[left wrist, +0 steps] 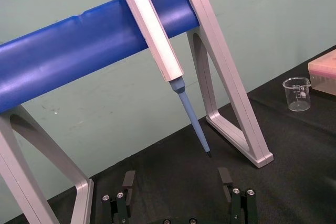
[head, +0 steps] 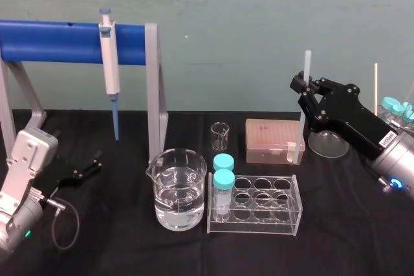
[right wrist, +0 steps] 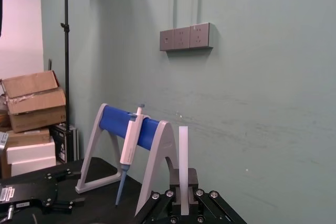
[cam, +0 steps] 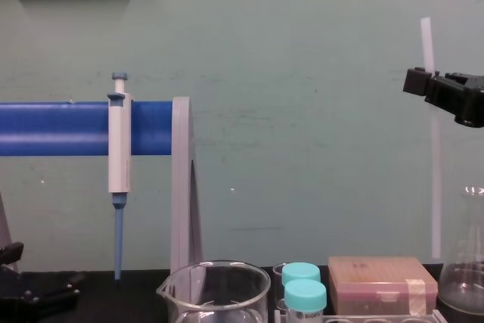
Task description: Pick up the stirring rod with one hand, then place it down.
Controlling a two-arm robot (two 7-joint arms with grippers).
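Lab bench: pipette (head: 108,56) on stand (head: 152,88), beaker (head: 179,189), tube rack (head: 255,205) (black tabletop (head: 343,224)).

On table (head: 349,224): pipette stand (head: 152,88) at rear-L corner, pipette (head: 109,63) hung on its bar. Big beaker (head: 178,189) near front edge, ctr; tube rack (head: 259,205) just R of it, w/ 2 capped tubes (head: 224,182) in its L-most slots. Small beaker (head: 220,135) behind rack, tip box (head: 273,140) to its R, flask (head: 328,143) further R. R end effector (head: 309,92) holds stirring rod (head: 306,69) upright above R side; L end effector (head: 87,167) low by L edge.
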